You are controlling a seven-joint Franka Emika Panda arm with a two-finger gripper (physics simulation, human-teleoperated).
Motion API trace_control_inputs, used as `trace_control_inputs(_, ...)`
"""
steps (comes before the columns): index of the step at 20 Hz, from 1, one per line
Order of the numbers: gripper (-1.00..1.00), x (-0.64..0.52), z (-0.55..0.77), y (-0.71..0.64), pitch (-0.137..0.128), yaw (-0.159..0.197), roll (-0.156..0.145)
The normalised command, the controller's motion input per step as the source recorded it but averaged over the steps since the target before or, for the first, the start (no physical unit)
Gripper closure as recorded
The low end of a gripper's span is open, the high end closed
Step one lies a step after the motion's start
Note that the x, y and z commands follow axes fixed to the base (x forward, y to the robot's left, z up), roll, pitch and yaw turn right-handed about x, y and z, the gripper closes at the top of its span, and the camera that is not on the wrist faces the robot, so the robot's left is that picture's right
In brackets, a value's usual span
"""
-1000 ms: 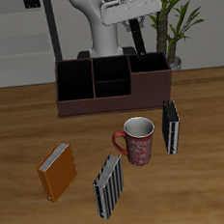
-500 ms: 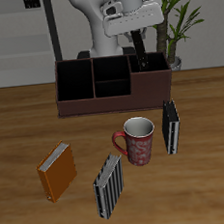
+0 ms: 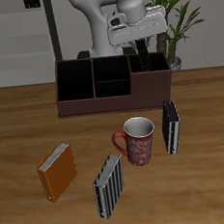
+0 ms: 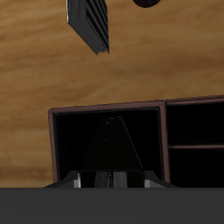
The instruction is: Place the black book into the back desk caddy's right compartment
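plainly held upright in the gripper (image 3: 140, 49), jaws clamped on its top: black book (image 4: 112, 149), dark, slim, all black, lowered partway into the right compartment (image 4: 66, 140) of the back desk caddy (image 3: 84, 105), far behind the mug (image 3: 138, 140).

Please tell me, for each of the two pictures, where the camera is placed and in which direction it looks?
Exterior view: in front of and above the table, facing the robot arm; the tool hangs over the back desk caddy.
Wrist view: on the tool, looking down into the right compartment, with the black book going in.
Both show the caddy and the striped book.
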Motion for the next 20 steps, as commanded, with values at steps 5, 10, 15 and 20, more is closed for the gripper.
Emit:
trace_control_inputs(5, 1.00, 0.03, -0.23, 0.05, 0.036, -0.005, 0.010)
trace_control_inputs(10, 1.00, 0.03, -0.21, 0.00, 0.022, 0.007, -0.007)
trace_control_inputs(15, 1.00, 0.09, -0.23, 0.00, 0.042, -0.016, -0.009)
trace_control_inputs(20, 1.00, 0.04, -0.22, 0.02, 0.057, -0.028, 0.009)
